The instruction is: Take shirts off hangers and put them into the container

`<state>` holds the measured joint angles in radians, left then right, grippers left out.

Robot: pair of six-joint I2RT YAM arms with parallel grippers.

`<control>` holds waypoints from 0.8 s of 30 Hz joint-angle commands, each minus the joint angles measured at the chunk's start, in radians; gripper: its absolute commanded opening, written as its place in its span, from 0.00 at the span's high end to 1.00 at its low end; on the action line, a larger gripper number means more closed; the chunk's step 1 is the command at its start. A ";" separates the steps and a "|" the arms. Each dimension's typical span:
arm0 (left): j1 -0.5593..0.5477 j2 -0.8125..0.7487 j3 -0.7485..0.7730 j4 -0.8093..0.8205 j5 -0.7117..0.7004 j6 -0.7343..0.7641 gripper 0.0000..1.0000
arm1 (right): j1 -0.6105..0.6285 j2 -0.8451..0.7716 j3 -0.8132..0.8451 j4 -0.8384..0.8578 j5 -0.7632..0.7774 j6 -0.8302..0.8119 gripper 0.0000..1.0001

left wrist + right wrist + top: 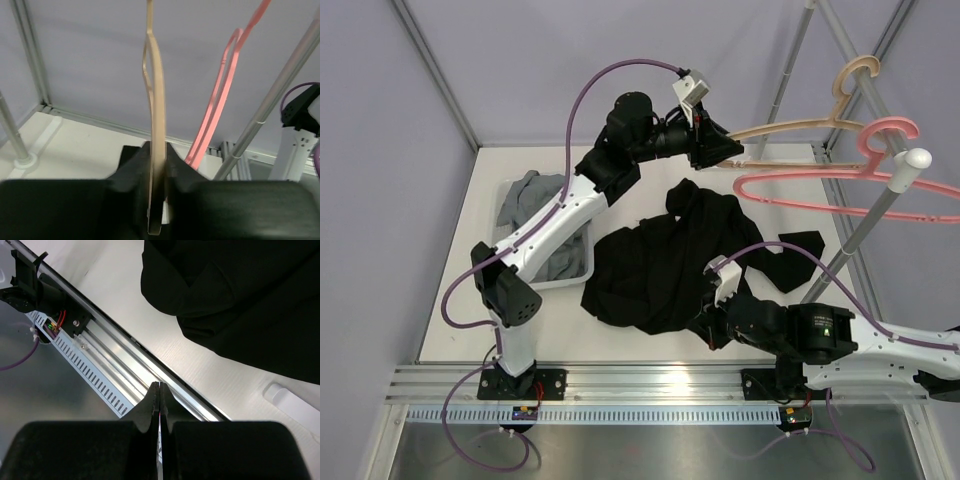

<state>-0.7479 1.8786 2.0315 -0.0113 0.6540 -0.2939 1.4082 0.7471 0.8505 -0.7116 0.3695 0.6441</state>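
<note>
The black shirt (660,260) (240,290) lies crumpled on the table's middle, off any hanger. Inside the clear container (565,283) at the left sits the grey shirt (535,195). Both hangers hang bare from the rack at the upper right: a tan wooden hanger (790,127) (157,100) and a pink hanger (840,185) (220,105). My left gripper (720,150) (158,165) is raised and shut on the tan hanger's left end. My right gripper (705,330) (159,390) is shut and empty, well above the table's front edge beside the black shirt.
A slanted silver rack pole (870,215) (280,95) with a white cap crosses the right side, in front of the hangers. The aluminium rail (125,355) runs along the near table edge under my right gripper. Frame posts stand at the back corners.
</note>
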 commanded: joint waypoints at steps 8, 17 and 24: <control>0.013 -0.459 -0.421 -0.070 -0.388 0.160 0.16 | 0.012 -0.020 0.025 -0.035 0.094 0.054 0.64; 0.045 -0.627 -0.804 -0.099 -0.599 0.030 0.01 | 0.040 -0.009 0.025 -0.045 0.186 0.103 0.44; 0.036 -0.474 -0.902 -0.147 -0.534 -0.067 0.01 | 0.071 -0.080 0.045 -0.092 0.255 0.135 0.44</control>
<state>-0.7036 1.3510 1.1538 -0.1429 0.1326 -0.3038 1.4654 0.7197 0.8551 -0.7769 0.5323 0.7372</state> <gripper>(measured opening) 0.984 0.561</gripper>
